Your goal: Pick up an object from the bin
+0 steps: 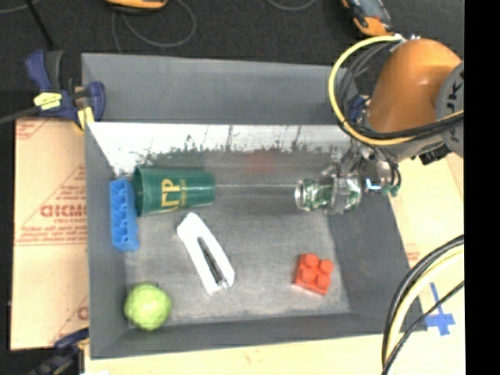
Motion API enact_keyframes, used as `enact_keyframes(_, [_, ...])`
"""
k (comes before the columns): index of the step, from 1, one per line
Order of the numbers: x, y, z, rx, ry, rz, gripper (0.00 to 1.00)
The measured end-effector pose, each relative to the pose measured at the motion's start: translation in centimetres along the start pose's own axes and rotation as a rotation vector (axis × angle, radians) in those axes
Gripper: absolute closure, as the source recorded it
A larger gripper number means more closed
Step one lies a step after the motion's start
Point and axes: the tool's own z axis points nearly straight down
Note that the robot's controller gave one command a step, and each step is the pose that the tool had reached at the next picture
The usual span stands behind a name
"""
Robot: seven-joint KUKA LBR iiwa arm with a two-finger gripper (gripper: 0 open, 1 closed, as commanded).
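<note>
just beside gripper (348,186), clear greenish object (313,196)

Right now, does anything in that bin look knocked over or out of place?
Yes: the green cup lies on its side at the back left of the bin, its mouth facing the blue brick. The ball, red brick and white case just lie loose.

Back left: cup (173,191) lay on its side, long block (123,215) just left of it.
Centre: flat case (205,252), before the cup.
Front left: ball (147,306).
Front right: studded brick (313,273), before the gripper (332,195).
</note>
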Motion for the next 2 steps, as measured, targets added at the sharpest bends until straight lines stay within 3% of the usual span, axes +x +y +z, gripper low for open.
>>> enact_keyframes(2, [-0.21, 0.03, -0.45, 0.001, -0.008, -0.001, 0.0])
